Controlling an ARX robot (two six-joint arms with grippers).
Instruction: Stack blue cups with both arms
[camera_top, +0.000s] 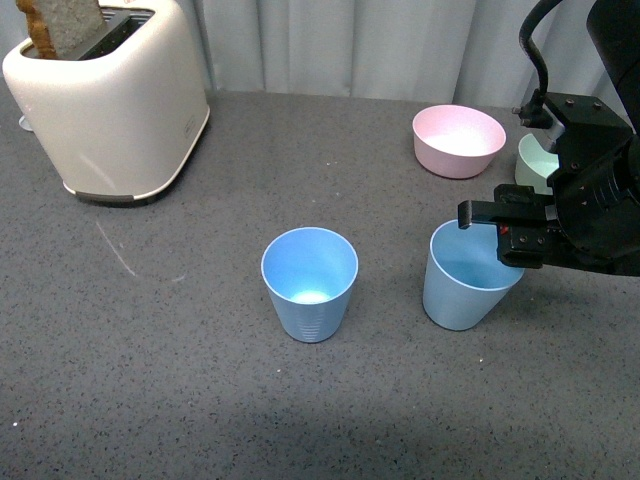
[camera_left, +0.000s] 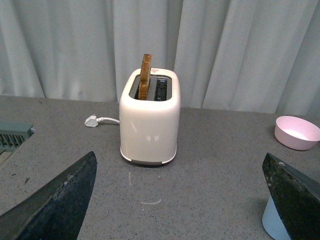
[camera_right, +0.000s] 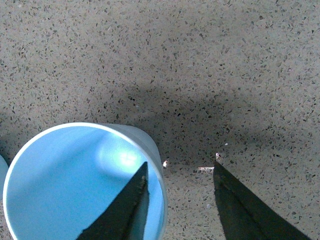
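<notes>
Straddling a blue cup's (camera_top: 465, 295) rim, the right gripper (camera_right: 180, 159) gapes; left gripper (camera_left: 178, 154) spread wide.

- Right arm (camera_top: 598, 195): bulky matte black housings with blocky edges, and a thick black cable (camera_top: 533, 45) curving above.
- Right hand (camera_right: 181, 165): thin, flat black fingers (camera_right: 125, 210) tapering to sharp points.
- Left hand (camera_left: 179, 156): dark wedge-shaped fingers (camera_left: 55, 205), with scuffed, grey-speckled surfaces.

I see the green bowl (camera_top: 535, 162) mostly hidden behind my right arm (camera_top: 600, 190); the toaster (camera_top: 120, 110) is cropped at upper left.
</notes>
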